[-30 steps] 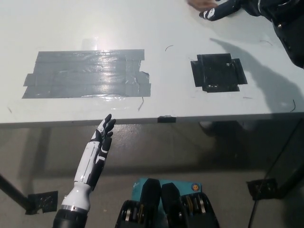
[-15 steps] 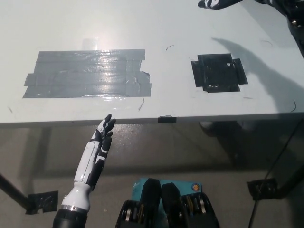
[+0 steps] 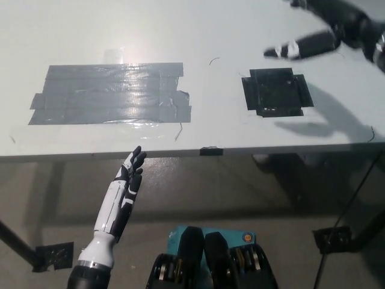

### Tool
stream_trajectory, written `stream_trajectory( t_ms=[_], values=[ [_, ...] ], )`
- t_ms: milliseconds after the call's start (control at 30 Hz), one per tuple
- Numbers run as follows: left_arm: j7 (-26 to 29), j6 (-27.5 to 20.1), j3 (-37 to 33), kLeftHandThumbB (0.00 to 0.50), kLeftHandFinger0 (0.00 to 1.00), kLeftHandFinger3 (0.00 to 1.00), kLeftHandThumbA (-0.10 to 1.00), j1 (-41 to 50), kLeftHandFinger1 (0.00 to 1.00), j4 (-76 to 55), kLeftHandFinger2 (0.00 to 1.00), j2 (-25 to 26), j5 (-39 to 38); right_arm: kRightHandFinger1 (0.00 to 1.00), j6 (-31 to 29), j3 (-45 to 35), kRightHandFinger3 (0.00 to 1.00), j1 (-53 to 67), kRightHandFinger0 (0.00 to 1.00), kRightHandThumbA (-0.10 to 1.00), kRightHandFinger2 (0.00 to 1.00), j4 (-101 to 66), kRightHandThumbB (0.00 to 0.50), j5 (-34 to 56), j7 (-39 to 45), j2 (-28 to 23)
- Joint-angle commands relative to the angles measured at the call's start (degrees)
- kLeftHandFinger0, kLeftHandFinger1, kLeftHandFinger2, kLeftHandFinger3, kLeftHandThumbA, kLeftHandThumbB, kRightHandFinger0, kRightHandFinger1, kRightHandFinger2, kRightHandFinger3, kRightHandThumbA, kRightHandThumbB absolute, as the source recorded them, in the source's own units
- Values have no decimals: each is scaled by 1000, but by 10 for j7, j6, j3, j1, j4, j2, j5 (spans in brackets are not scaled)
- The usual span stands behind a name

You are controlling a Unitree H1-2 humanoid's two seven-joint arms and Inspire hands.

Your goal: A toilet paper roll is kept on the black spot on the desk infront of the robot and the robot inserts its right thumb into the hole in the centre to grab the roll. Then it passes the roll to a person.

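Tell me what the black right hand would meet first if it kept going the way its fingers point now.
The right hand points toward picture left over the table. That way looks free: only bare tabletop, passing beyond the black spot. Its height above the table is unclear.

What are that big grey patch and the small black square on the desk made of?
The grey patch looks like overlapping strips of duct tape: glossy, wrinkled, with glare and ragged ends. The black square also seems to be tape, darker and duller, its edges uneven where pieces overlap. The desk looks like a smooth, pale laminate, though that is uncertain.
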Motion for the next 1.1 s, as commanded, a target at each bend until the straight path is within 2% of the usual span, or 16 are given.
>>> stream_trajectory(
  t_ms=[0,33,133,200,233,433,567,700,867,933,1000,1067],
  values=[
    [2,-12,-1,95,1000,1000,1000,-18,1000,-2,1000,6,-2,1000,24,-180,1000,149,1000,728,1000,-441,463,183,-74,-30],
    [3,-13,0,96,1000,1000,1000,-18,1000,0,1000,6,-1,1000,24,-180,1000,168,1000,711,1000,-457,443,191,-81,-20],
    [3,-9,0,98,1000,1000,1000,-15,1000,0,1000,6,-1,1000,24,-174,1000,232,1000,682,1000,-496,430,194,-93,14],
    [3,-12,0,93,1000,1000,1000,-13,1000,1,1000,5,-1,1000,15,-165,1000,283,1000,702,1000,-493,370,176,-89,48],
    [3,-12,-1,92,1000,1000,1000,-12,1000,1,1000,5,-1,1000,7,-162,1000,295,1000,709,1000,-487,370,171,-88,56],
    [2,-15,0,94,1000,1000,1000,-3,1000,0,1000,4,-7,1000,-86,-142,1000,385,1000,778,1000,-363,349,99,-106,130],
    [7,-21,-1,102,1000,1000,1000,-1,1000,5,1000,4,2,1000,-168,-144,1000,409,1000,760,1000,-249,250,67,-122,175],
    [4,-21,-3,94,1000,1000,1000,0,1000,5,1000,3,-2,1000,-229,-141,1000,411,1000,755,1000,-129,204,50,-136,195],
    [6,-20,0,91,1000,1000,1000,2,1000,1,1000,6,1,1000,-250,-137,1000,401,1000,797,1000,-36,228,51,-137,194],
    [7,-16,0,99,1000,1000,1000,-1,1000,-1,1000,6,3,1000,-254,-136,1000,401,1000,781,1000,-24,209,56,-135,190],
    [7,-17,2,97,1000,1000,1000,-2,1000,0,1000,6,0,1000,-259,-134,1000,399,1000,775,1000,-15,211,56,-136,189],
    [7,-20,3,92,1000,1000,1000,-1,1000,-1,1000,5,-5,1000,-261,-130,1000,400,1000,779,1000,-7,232,53,-141,190]
  ],
)
